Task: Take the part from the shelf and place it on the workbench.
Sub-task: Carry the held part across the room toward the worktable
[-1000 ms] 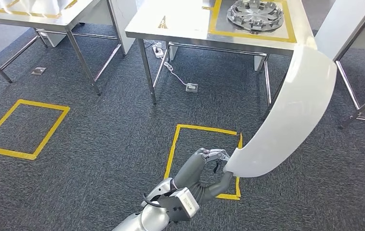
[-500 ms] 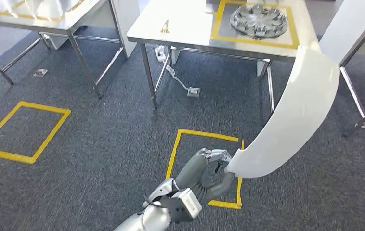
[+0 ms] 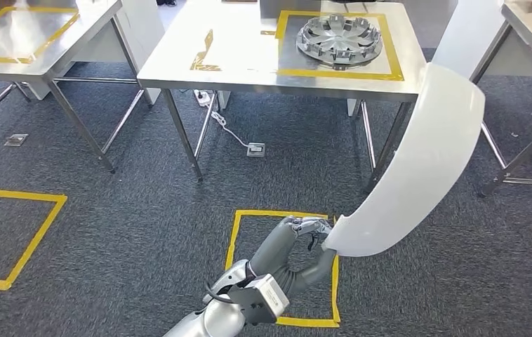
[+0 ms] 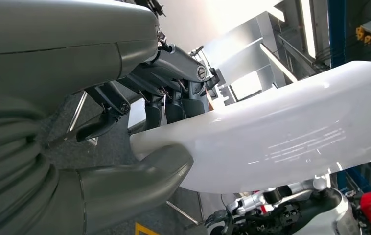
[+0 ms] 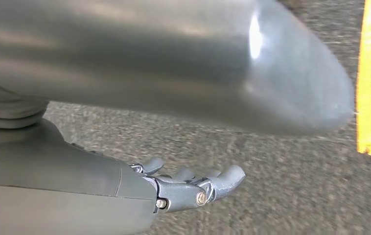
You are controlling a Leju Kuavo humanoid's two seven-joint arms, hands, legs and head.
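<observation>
Grey carpet marked with yellow tape squares [image 3: 284, 267] runs under steel benches, and the nearest bench [image 3: 249, 56] already carries a silver wheel cover [image 3: 339, 38] inside a taped outline. The left robot hand [image 3: 305, 242] clamps the lower end of the white curved panel [image 3: 417, 168], thumb beneath and dark fingers [image 4: 173, 110] pressed on the upper face, so the long part rises up and away toward the bench edge. It looks like a thin, glossy moulded shell: probably light and fairly stiff, yet slick and leveraged hard from one end, so it may swing or slip. A hold nearer the middle, or a second hand under it, would steady it. The right robot hand [image 5: 193, 188] hangs over the carpet with nothing in it, fingers loosely extended.
</observation>
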